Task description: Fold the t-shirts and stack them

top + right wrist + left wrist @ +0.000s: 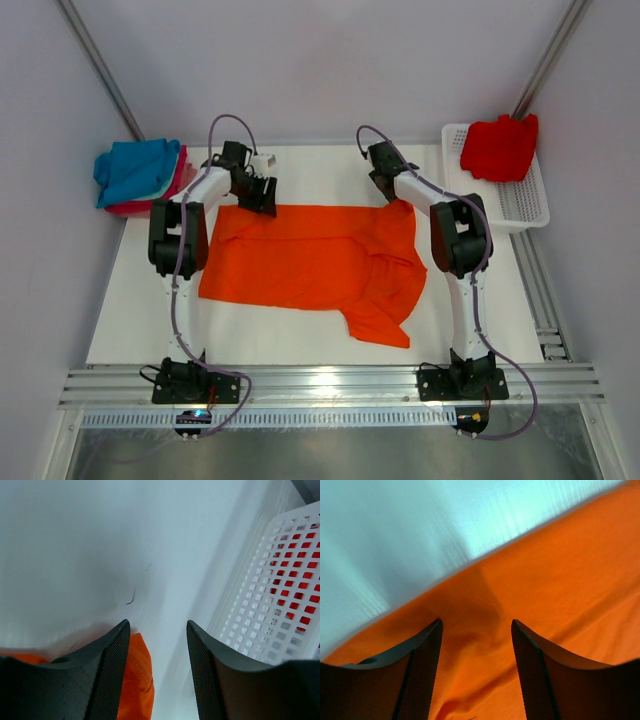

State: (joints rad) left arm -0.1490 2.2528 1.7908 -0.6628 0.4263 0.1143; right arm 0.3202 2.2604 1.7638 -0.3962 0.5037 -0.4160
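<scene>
A bright orange t-shirt (310,262) lies spread across the white table, one sleeve flopped toward the front right. My left gripper (262,197) hovers open over its far left corner; the wrist view shows orange cloth (555,580) under and between the fingers, none pinched. Over the shirt's far right corner my right gripper (393,192) stands open, and an orange hem corner (137,675) lies beside its left finger. A red t-shirt (500,147) sits crumpled in the white mesh basket (524,205). Folded teal, blue and pink t-shirts (140,172) are stacked at the far left.
The white mesh basket (280,595) stands close to the right of my right gripper. Grey enclosure walls surround the table, and an aluminium rail (330,385) carrying both arm bases runs along the near edge.
</scene>
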